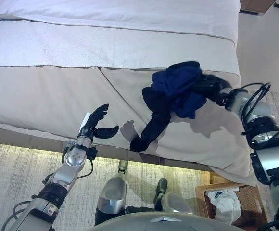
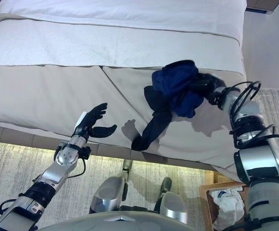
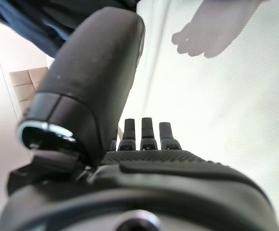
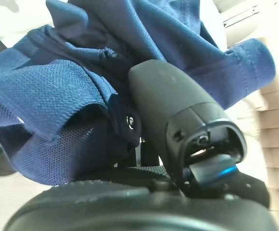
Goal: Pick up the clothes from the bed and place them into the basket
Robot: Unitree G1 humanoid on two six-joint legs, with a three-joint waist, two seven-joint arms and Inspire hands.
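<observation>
My right hand (image 1: 208,85) grips blue clothes (image 1: 175,89) bunched above the bed (image 1: 48,96); left hand (image 1: 97,122) open, idle. Risk: dangling dark leg snags, grip slips en route to basket (image 1: 249,198).

Right hand (image 1: 209,86) apparently gripping blue clothes (image 1: 175,91) over bed (image 1: 57,96).

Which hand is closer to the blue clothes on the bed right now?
Right. The right hand is curled into the blue clothes, gripping them. The left hand hovers open over the bed, well off to their left.
</observation>
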